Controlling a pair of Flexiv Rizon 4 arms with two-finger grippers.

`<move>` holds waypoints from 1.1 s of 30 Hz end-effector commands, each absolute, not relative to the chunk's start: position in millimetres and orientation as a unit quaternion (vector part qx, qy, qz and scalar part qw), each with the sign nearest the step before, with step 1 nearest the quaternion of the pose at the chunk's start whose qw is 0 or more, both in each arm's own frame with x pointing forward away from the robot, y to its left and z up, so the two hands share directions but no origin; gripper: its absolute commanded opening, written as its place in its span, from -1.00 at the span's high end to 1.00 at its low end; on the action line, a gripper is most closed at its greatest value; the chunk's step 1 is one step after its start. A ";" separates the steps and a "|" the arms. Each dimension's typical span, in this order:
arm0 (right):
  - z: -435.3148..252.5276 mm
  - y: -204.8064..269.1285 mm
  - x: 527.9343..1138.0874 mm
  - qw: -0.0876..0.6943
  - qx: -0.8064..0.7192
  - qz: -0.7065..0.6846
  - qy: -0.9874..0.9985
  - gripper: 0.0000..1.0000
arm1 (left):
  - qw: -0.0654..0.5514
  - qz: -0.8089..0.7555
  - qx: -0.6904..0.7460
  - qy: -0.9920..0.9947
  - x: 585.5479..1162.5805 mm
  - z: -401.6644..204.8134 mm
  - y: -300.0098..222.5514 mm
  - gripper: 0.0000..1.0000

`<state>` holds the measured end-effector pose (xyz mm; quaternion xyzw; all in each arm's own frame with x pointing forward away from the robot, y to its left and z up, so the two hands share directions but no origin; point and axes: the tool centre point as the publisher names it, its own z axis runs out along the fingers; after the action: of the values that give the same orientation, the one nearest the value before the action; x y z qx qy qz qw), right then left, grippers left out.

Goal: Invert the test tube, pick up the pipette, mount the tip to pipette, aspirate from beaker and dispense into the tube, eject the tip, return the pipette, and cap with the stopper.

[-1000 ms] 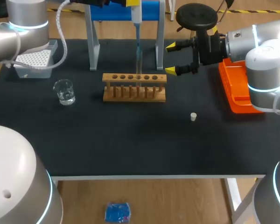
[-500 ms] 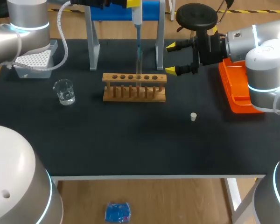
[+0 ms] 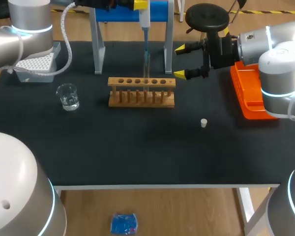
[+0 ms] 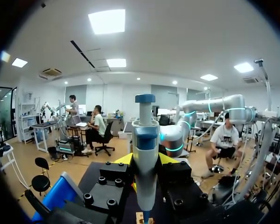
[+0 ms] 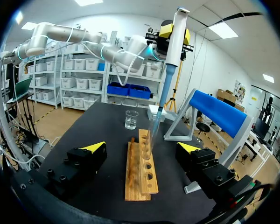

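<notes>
The left arm and the pipette have sunk slightly since the frame a second ago: the right arm and everything on the table sit where they were.

At the top centre of the head view, the left claw (image 3: 140, 4) is closed on the body of a white and blue plastic pipette (image 3: 144, 19). The pipette hangs upright, its slim blue tip (image 3: 146, 49) pointing straight down. In the left wrist view the pipette (image 4: 145, 158) stands between the two yellow fingertips, with its round blue button uppermost.

The tip's end meets a clear glass tube (image 3: 147, 66) that stands upright in a wooden rack (image 3: 141, 92) just above the middle of the frame. How far it goes in cannot be told. The rack has a row of round holes along its top bar.

The right claw (image 3: 180, 61) hovers right of the rack, spread wide and holding nothing. In the right wrist view the rack (image 5: 141, 170) lies ahead of its open fingers, with the tube (image 5: 151, 133) rising from it.

A small clear glass beaker (image 3: 68, 96) holding a little liquid stands at centre left. A small white stopper (image 3: 203, 123) lies alone on the black matte table (image 3: 137, 152), right of centre. A pale tip box (image 3: 34, 64) sits at the upper left, and an orange plastic tray (image 3: 248, 93) at the right edge.
</notes>
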<state>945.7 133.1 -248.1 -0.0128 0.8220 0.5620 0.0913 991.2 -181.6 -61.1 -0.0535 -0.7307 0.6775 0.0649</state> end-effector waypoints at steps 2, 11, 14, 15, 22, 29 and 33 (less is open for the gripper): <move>-248.3 132.5 945.8 0.091 -0.013 0.562 0.822 -1.00 | 0.064 0.679 -0.052 -0.730 991.3 -62.9 -182.7 1.00; -248.3 132.5 945.8 0.091 -0.013 0.562 0.822 -1.00 | 0.063 0.680 -0.053 -0.729 990.0 -64.4 -182.4 1.00; -248.3 132.5 945.8 0.091 -0.013 0.562 0.822 -1.00 | 0.062 0.680 -0.053 -0.729 989.6 -64.7 -182.4 1.00; -248.3 132.5 945.8 0.091 -0.013 0.562 0.822 -1.00 | 0.062 0.680 -0.053 -0.729 989.5 -64.8 -182.5 1.00; -248.3 132.5 945.8 0.091 -0.013 0.562 0.822 -1.00 | 0.063 0.681 -0.052 -0.728 988.9 -67.4 -182.8 1.00; -248.3 132.5 945.8 0.091 -0.013 0.562 0.822 -1.00 | 0.063 0.679 -0.050 -0.730 987.9 -69.0 -183.0 1.00; -248.3 132.5 945.8 0.091 -0.013 0.562 0.822 -1.00 | 0.062 0.679 -0.050 -0.729 987.1 -70.3 -183.5 1.00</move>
<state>945.7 133.1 -248.1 -0.0128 0.8220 0.5620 0.0913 989.4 -182.5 -69.8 -0.0521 -0.7298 0.6785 0.0652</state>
